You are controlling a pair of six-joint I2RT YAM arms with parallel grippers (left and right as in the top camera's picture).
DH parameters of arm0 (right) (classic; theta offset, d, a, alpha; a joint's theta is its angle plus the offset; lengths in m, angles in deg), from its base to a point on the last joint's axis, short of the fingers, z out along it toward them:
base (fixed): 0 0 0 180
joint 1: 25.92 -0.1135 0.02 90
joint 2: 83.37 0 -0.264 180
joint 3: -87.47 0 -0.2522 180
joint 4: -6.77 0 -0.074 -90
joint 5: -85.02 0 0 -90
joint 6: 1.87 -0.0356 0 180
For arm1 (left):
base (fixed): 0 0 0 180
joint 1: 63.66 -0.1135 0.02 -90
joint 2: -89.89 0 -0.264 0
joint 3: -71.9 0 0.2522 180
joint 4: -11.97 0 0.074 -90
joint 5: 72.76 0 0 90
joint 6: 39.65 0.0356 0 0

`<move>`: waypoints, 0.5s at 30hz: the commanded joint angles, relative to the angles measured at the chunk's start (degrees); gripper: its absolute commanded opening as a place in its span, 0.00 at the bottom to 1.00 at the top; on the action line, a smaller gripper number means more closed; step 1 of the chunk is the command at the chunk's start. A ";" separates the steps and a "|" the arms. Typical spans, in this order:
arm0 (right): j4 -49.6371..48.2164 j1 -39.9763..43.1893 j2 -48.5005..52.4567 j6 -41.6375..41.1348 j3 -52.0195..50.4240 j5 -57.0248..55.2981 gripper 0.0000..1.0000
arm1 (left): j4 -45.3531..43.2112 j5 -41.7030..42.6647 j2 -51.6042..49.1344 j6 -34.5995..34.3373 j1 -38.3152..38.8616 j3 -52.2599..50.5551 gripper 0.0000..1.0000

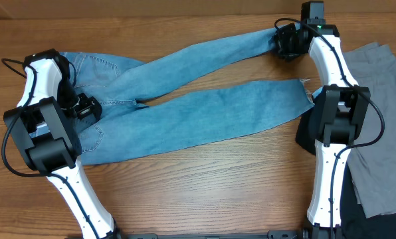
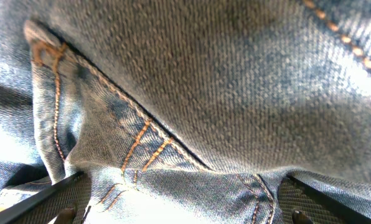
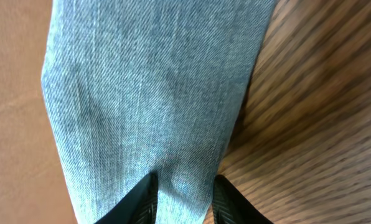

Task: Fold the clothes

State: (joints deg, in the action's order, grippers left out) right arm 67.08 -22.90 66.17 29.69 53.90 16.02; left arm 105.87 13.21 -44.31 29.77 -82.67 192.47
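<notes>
Here the light blue denim jeans [image 1: 185,113] lie spread flat on the wooden desk [image 1: 218,192], waist at the left and both legs running off to the right in a narrow V. The near leg ends in a frayed hem just beside the black garment [image 1: 306,138], which lies partly under the grey garment [image 1: 377,99] at the right edge of the desk. The far leg stretches up to the far right, where the right tool [image 1: 288,41] sits at its end. In the right wrist view its two dark fingers [image 3: 143,200] stand close together with a strip of denim between them, the wood grain showing beside the cloth; whether they are truly clenched on it cannot be told. The left tool [image 1: 85,106] hangs low over the seat of the jeans at the left, released, its fingers [image 2: 51,200] set wide apart at either side of the left wrist view, above a seam with orange stitching.
</notes>
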 commanded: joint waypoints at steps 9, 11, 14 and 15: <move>-0.20 0.35 0.33 0.33 -0.28 -3.61 0.17 | 0.42 0.63 -0.50 1.31 -0.09 -0.70 0.99; -0.17 0.35 0.33 0.33 -0.28 -3.61 0.20 | 0.42 0.63 -0.50 1.31 -0.09 -0.70 0.99; -0.24 0.13 0.33 0.33 -0.28 -3.63 0.38 | 0.42 0.66 -0.50 1.31 -0.09 -0.70 0.99; -0.24 -0.04 0.33 0.33 -0.28 -3.65 0.45 | 0.42 0.66 -0.50 1.31 -0.09 -0.70 0.99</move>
State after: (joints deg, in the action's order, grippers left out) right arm 67.03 -22.92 66.17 29.71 53.87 13.11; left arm 105.89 13.21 -44.31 29.77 -82.67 192.45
